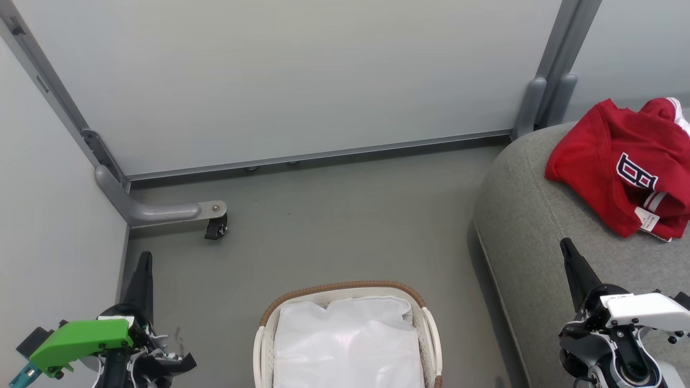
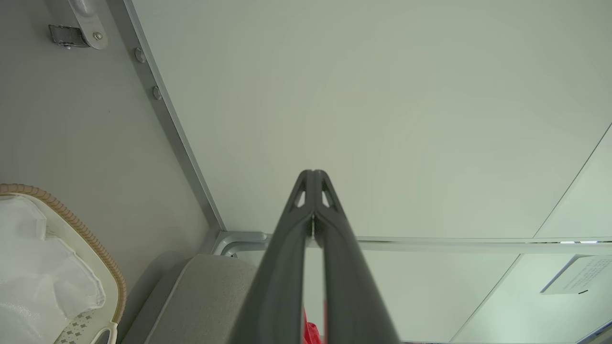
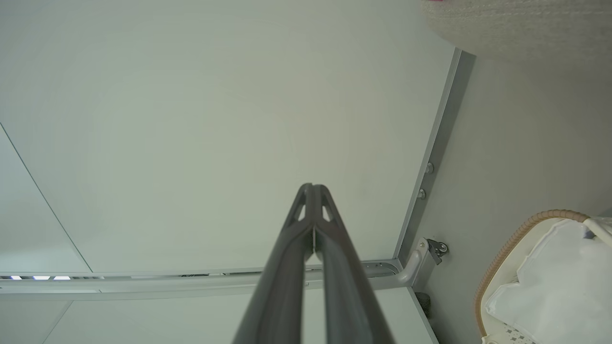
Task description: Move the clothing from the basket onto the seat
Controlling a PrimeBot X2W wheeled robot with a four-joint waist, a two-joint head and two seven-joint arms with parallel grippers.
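- head view: the red clothing (image 1: 620,167), with its navy-and-white letter emblem and white tag showing, lies heaped on the grey seat (image 1: 533,237) at the frame's right edge.
- the basket (image 1: 345,287) stands on the floor at bottom centre, with its white liner sheet (image 1: 347,345) inside.
- the left gripper (image 1: 143,267) is at lower left and the right gripper (image 1: 568,250) at lower right, over the seat's near edge; both are seen edge-on here.
- left wrist view: its two fingers meet at the tips with nothing clamped, pointing at the pale wall panel (image 2: 382,95). a red sliver low between them is probably the clothing.
- right wrist view: its fingers are likewise pressed together and empty. the basket is at lower right, and a caster wheel (image 3: 437,248) is beside the panel's foot.
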